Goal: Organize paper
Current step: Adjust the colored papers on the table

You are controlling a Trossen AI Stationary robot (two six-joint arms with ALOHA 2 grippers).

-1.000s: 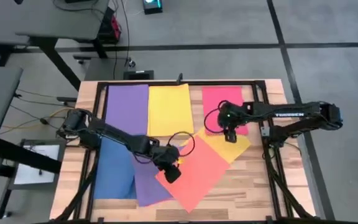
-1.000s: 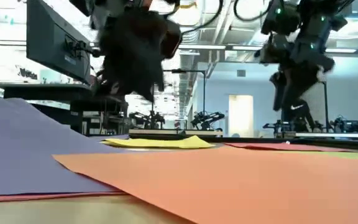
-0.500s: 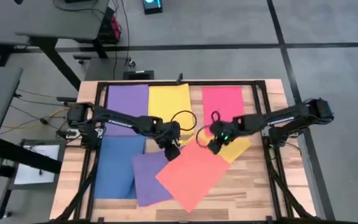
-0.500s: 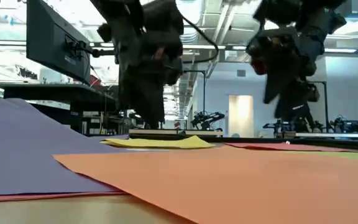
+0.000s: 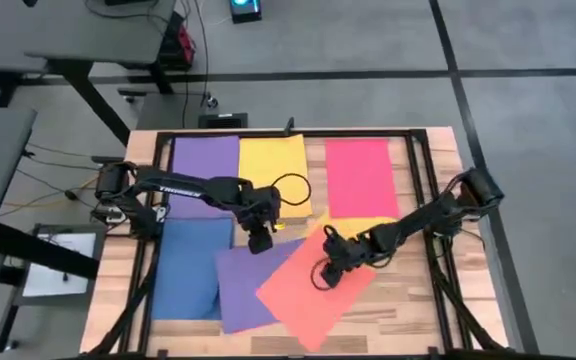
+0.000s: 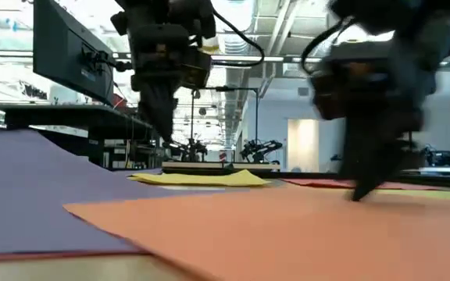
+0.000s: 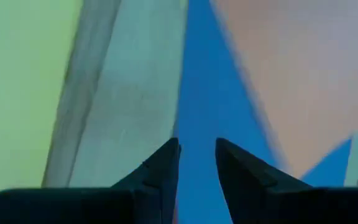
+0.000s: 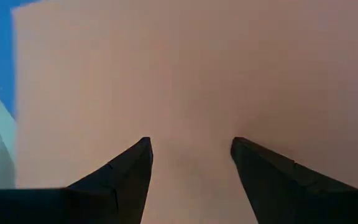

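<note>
Partly done, by the look of it: purple [image 5: 205,172], yellow [image 5: 273,170] and red-pink [image 5: 358,175] sheets squared along far side of surface [image 5: 438,310], blue sheet [image 5: 186,270] near left edge. Left to sort — coral sheet [image 5: 313,295], second purple [image 5: 240,290] and second yellow [image 5: 368,226], lying skewed and overlapping mid-surface. Right tool [image 5: 320,277] spread wide, down on coral sheet, gripping nothing. Left tool [image 5: 258,240] narrowly parted, empty — poised over purple sheet's far edge.

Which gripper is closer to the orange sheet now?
Right. The right gripper is over the orange sheet, fingers open. The left gripper is beside its upper left corner, over the tilted purple sheet.
</note>
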